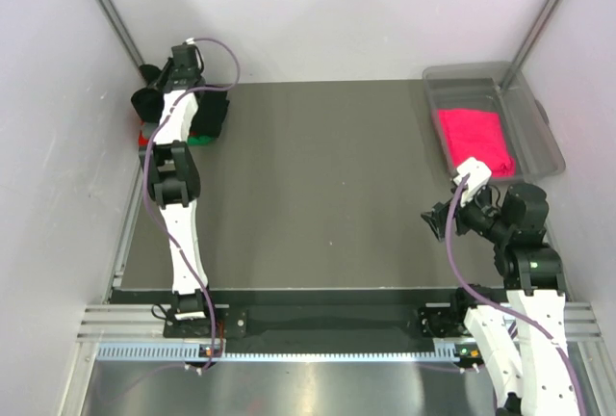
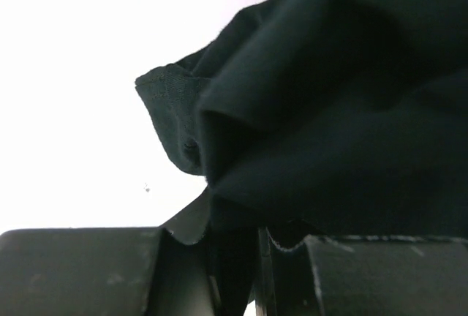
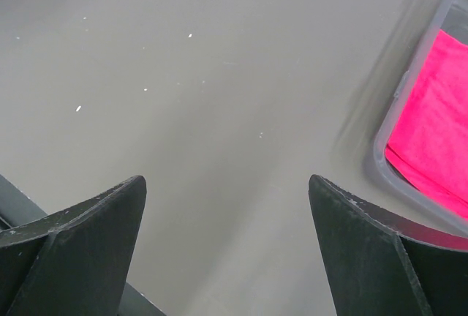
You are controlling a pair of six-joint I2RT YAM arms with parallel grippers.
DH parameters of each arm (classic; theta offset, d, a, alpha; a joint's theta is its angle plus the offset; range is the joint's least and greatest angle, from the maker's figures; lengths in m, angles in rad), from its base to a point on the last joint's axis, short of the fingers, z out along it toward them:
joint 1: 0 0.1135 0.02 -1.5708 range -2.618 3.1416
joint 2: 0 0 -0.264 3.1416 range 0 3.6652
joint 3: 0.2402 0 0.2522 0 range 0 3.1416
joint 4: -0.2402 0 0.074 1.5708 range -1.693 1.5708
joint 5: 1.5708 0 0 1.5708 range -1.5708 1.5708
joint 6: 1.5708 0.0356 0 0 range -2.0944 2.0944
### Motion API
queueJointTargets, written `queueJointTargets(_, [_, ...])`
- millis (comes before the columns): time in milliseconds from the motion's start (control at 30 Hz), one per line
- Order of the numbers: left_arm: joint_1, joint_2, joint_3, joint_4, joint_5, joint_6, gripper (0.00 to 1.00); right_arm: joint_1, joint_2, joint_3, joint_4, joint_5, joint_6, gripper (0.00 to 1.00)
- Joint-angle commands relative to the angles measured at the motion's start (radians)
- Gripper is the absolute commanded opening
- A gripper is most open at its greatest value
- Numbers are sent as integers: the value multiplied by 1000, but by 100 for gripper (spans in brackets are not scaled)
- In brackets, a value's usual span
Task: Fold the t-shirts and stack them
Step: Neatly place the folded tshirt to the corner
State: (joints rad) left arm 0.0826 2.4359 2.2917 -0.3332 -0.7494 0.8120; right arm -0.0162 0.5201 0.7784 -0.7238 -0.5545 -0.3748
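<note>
My left gripper (image 2: 256, 257) is shut on a fold of the black t-shirt (image 2: 336, 111), which fills most of the left wrist view. In the top view the left gripper (image 1: 157, 98) is at the table's far left corner, over the black t-shirt (image 1: 210, 111). Slivers of a green t-shirt (image 1: 199, 137) and a red t-shirt (image 1: 142, 137) show beneath it. A hot-pink t-shirt (image 1: 474, 137) lies folded in the clear bin (image 1: 539, 117). My right gripper (image 1: 435, 219) is open and empty above the bare table, left of the bin; it also shows in the right wrist view (image 3: 227, 206).
The clear bin stands at the far right, its rim (image 3: 380, 159) and the pink t-shirt (image 3: 431, 133) to the right of my right fingers. White walls enclose the dark table (image 1: 327, 185) on the left, back and right.
</note>
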Motion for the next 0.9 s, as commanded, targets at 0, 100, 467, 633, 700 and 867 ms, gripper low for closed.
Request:
queueJointTargets(0, [29, -5, 69, 143, -48, 29, 0, -14, 9, 4, 41, -21, -3, 93])
queueJointTargets(100, [37, 8, 66, 129, -48, 13, 0, -21, 15, 2, 40, -21, -3, 93])
queueJointTargets(467, [46, 11, 72, 252, -116, -5, 52, -31, 12, 4, 37, -28, -9, 93])
queueJointTargets(633, [22, -21, 13, 367, -163, 64, 65, -33, 1, 4, 34, -33, -12, 93])
queueJointTargets(700, [6, -78, -60, 387, -171, 37, 68, -34, -3, 1, 32, -33, -13, 94])
queueJointTargets(867, [-79, -283, -254, 384, -114, -74, 87, -36, -26, 1, 24, -42, -21, 100])
